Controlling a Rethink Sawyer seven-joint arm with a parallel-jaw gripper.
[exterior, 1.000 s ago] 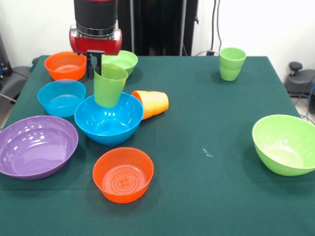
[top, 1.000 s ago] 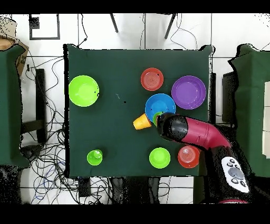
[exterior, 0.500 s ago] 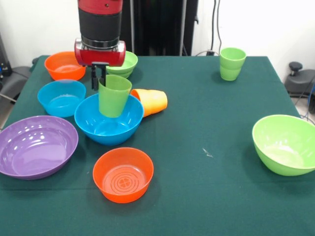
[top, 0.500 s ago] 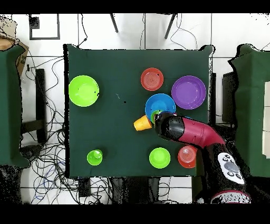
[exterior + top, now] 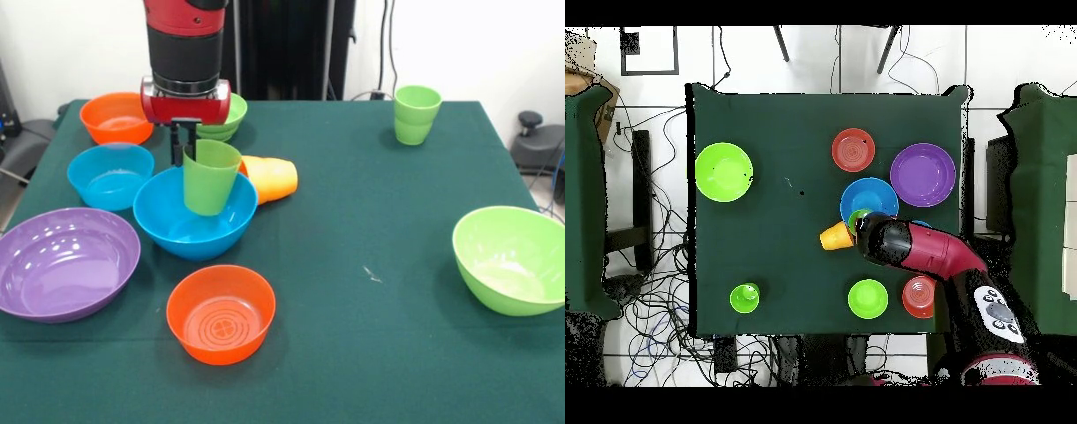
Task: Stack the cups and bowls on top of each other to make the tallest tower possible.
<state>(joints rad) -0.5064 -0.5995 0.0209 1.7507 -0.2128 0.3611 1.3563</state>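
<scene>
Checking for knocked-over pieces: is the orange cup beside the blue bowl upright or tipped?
Tipped. The orange cup lies on its side on the table, against the blue bowl's rim.

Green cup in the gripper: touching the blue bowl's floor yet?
Cannot tell. In the front view the gripper grips the green cup by its rim, and the cup's base shows inside the blue bowl, but any gap beneath it is hard to judge. In the overhead view the arm covers it.

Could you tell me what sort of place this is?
Probably a robotics lab: a green-clothed table of bright bowls, loose cables across a tiled floor, and the arm holding a green cup.
</scene>
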